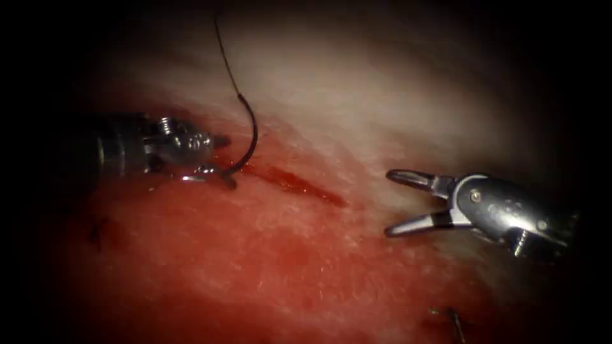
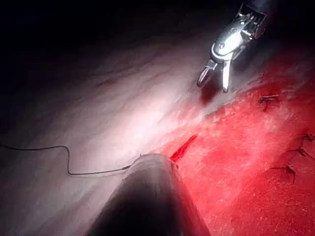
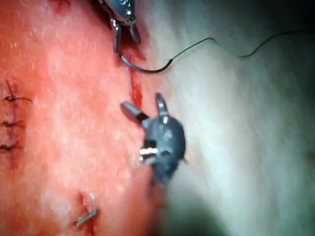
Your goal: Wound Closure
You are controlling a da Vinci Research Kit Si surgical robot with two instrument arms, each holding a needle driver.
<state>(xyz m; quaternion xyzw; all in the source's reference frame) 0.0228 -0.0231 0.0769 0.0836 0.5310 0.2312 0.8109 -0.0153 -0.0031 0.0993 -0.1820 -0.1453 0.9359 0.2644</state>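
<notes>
Right tool (image 1: 390, 202): jaws spread wide, holding nothing, poised over the tissue (image 1: 306, 280) to the right of the cut (image 1: 299, 185); whether the tips touch the surface cannot be told. The right wrist view shows the same tool (image 3: 145, 104) with both jaws splayed just beside the lower end of the cut (image 3: 135, 93).

Left tool (image 1: 217, 159): at the left end of the cut, with one jaw lifted and the other low against the tissue. The needle (image 1: 250, 137) meets the low jaw at its pointed end; whether the jaws pinch it there cannot be told. From that end the needle curves up and away over the pale tissue, its body clear of the surface; whether the tip is in the tissue cannot be told. In the right wrist view the left tool (image 3: 123, 34) sits at the far end of the cut, the needle (image 3: 147, 69) arcing out from its jaws.

Thread (image 1: 224, 54): runs from the needle's blunt end upward across the pale tissue. The left wrist view shows the thread (image 2: 69, 157) lying slack in a bend, the cut (image 2: 183, 147) as a red slit, and the right tool (image 2: 212, 83) beyond it.

Red fluid (image 1: 255, 255) covers the tissue below the cut. The right wrist view adds finished stitches (image 3: 12, 118) in a row well apart from the cut.
</notes>
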